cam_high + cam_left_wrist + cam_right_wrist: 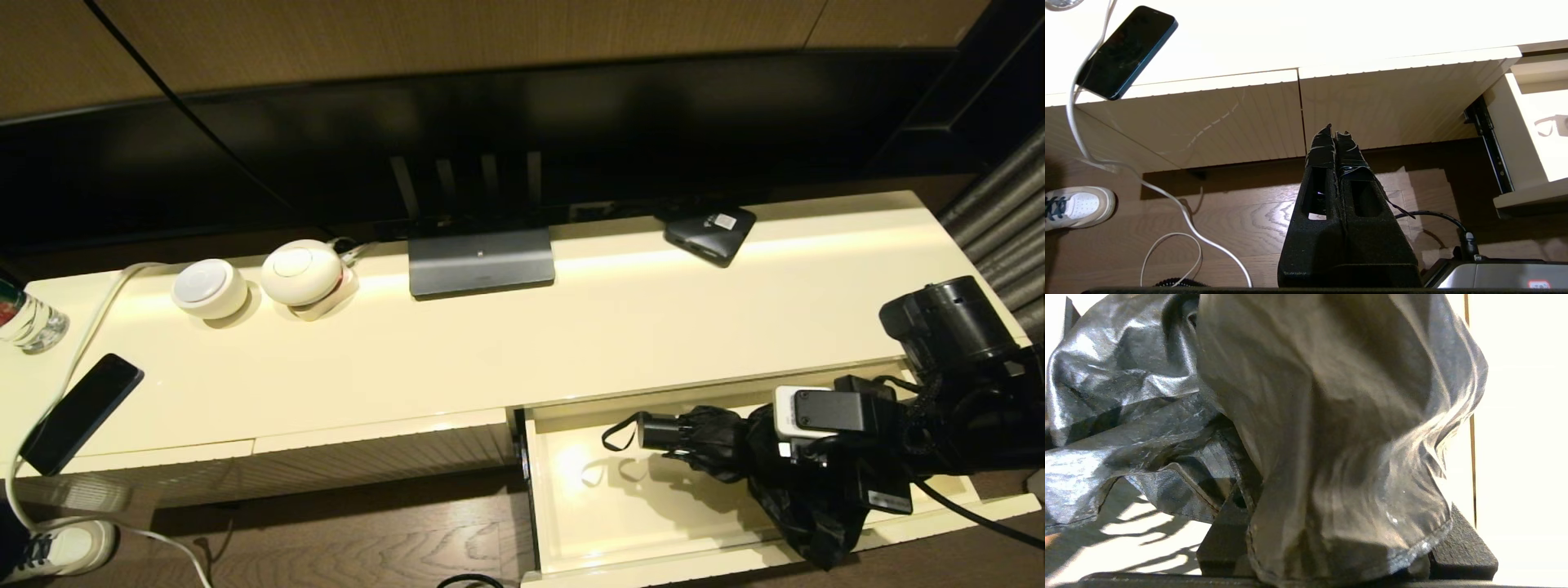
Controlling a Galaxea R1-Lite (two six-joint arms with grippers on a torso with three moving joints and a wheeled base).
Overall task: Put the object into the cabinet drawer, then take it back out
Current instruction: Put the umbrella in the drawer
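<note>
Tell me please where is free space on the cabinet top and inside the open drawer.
Cabinet top: a wide bare stretch in front of the TV stand base and the small black box. Its left end is crowded: two white round devices, cable, phone, bottle. Open drawer: left half bare; the right holds the umbrella, gripped by the right gripper.

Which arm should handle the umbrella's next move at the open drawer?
Right. The right gripper is shut on the umbrella above the open drawer. The left gripper is shut, empty, off by the closed ribbed front panels.
</note>
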